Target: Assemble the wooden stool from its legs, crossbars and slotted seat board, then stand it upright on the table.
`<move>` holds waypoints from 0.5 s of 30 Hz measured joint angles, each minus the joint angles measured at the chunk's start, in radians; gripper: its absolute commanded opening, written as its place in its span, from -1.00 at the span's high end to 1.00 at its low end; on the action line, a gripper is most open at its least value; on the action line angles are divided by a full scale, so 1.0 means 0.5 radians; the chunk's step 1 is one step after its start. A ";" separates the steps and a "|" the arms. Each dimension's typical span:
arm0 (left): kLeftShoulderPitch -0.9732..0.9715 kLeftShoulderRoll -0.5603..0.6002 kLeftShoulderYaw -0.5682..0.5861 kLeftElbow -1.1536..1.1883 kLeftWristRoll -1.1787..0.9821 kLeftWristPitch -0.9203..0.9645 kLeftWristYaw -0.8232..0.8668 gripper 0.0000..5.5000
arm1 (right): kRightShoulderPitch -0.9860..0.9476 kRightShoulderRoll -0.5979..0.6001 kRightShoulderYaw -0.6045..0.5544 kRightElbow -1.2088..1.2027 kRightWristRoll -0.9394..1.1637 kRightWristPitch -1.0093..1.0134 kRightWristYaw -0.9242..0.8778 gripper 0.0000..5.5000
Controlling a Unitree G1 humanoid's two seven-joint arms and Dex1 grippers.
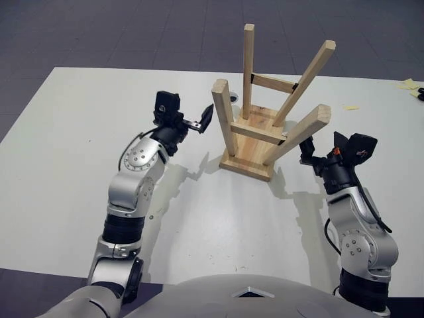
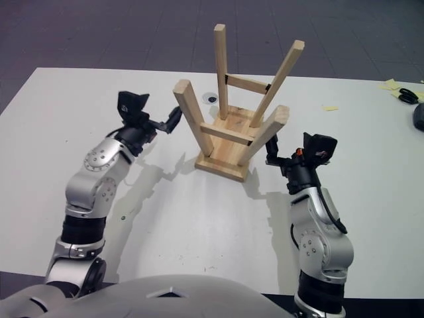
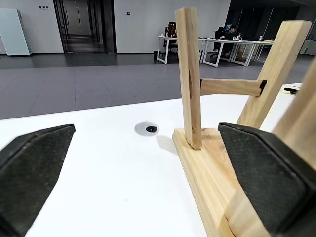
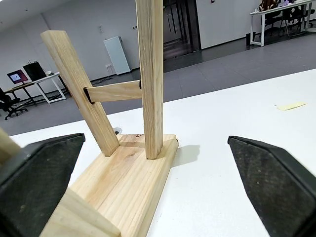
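Flanking the upturned stool [image 1: 262, 132], left gripper [image 1: 185, 114] and right gripper [image 1: 329, 149] gape wide, holding nothing.

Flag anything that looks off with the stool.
The pale wooden stool stands upside down: its seat board lies flat on the white table, four legs pointing up. The open left gripper and right gripper flank it. Nothing looks broken.

We find the stool [image 1: 265, 126] inverted on the table [image 1: 66, 132], seat board [image 1: 248, 164] down and legs up, with the left gripper [image 1: 189, 116] just left of it, the right gripper [image 1: 328, 151] just right, a cable port [image 2: 211, 99] behind it, and paper notes [image 1: 407, 84] at the table's far right edge.
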 measured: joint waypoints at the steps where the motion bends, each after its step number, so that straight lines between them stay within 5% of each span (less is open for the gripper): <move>1: 0.024 -0.007 -0.007 0.010 0.010 -0.008 -0.006 -0.96 | 0.004 -0.001 0.014 -0.001 -0.032 -0.013 0.000 -0.96; 15: 0.008 -0.047 0.008 -0.001 -0.021 0.055 -0.206 -0.96 | 0.040 -0.023 0.072 -0.067 -0.609 -0.061 -0.193 -0.96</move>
